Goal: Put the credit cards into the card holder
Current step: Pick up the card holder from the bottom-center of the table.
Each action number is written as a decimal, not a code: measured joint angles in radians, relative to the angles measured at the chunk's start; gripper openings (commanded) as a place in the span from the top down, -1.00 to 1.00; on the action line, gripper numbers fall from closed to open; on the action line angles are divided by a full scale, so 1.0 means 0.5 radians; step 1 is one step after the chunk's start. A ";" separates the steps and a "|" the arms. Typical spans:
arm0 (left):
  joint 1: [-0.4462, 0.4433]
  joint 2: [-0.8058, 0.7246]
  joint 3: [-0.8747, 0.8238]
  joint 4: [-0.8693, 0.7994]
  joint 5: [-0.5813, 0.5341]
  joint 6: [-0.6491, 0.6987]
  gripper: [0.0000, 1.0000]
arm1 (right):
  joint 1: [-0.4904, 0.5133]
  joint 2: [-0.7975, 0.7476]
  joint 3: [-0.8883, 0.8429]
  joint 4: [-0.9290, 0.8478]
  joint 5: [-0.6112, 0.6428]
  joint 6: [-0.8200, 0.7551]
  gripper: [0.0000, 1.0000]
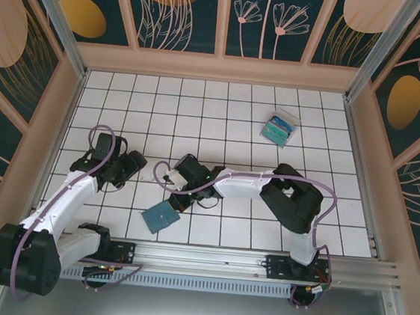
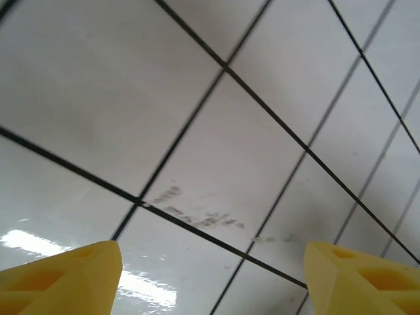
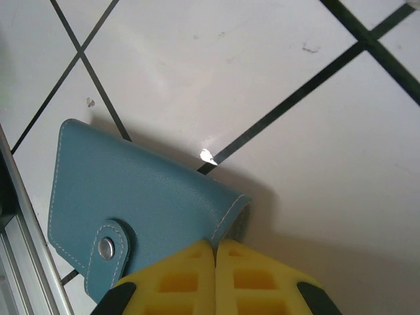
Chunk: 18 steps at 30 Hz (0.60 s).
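- Nearest the lens: right gripper (image 3: 215,252) clenched, yellow tips meeting on the right-hand edge of the card holder (image 3: 144,197), apparently nipping that edge alone.
- Lies on the white tiled table (image 1: 222,114), near and left of centre, just beside the near rail (image 1: 222,255); dark teal outer face up, snap tab (image 3: 108,246) buttoned.
- Nearly square, so hardly any long axis; sides skewed to the tile lines, one corner towards the near edge, tab side facing the rail.
- Risk: with so thin a bite on one edge, may slip out, or swing and flop on lifting.
- Risk: buttoned shut, offers no pocket; a pull on the edge probably drags the whole thing rather than opening it, perhaps against the rail.
- Farther, at left: left gripper (image 2: 213,259) released, fingers wide over bare tile, grasping nothing, bracing nothing.
- Farthest, at far right: credit cards (image 1: 277,131) stacked in a clear plastic box (image 1: 295,121), well apart from the holder; a long reach, and thin cards probably awkward to pick out of a box.
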 measured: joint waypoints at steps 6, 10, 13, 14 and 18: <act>0.000 0.000 -0.087 0.281 0.375 0.079 -0.53 | -0.263 -0.197 -0.086 -0.054 -0.003 -0.086 1.00; -0.015 0.002 -0.062 0.432 0.561 0.173 -0.69 | -0.448 -0.426 -0.227 0.007 0.080 -0.193 1.00; -0.119 0.014 0.037 0.510 0.628 0.292 -0.72 | -0.504 -0.594 -0.349 0.121 0.169 -0.286 1.00; -0.192 0.011 0.076 0.550 0.629 0.335 -0.75 | -0.505 -0.640 -0.396 0.182 0.177 -0.322 1.00; -0.390 0.008 0.249 0.651 0.637 0.581 -0.98 | -0.462 -0.787 -0.568 0.372 0.202 -0.494 1.00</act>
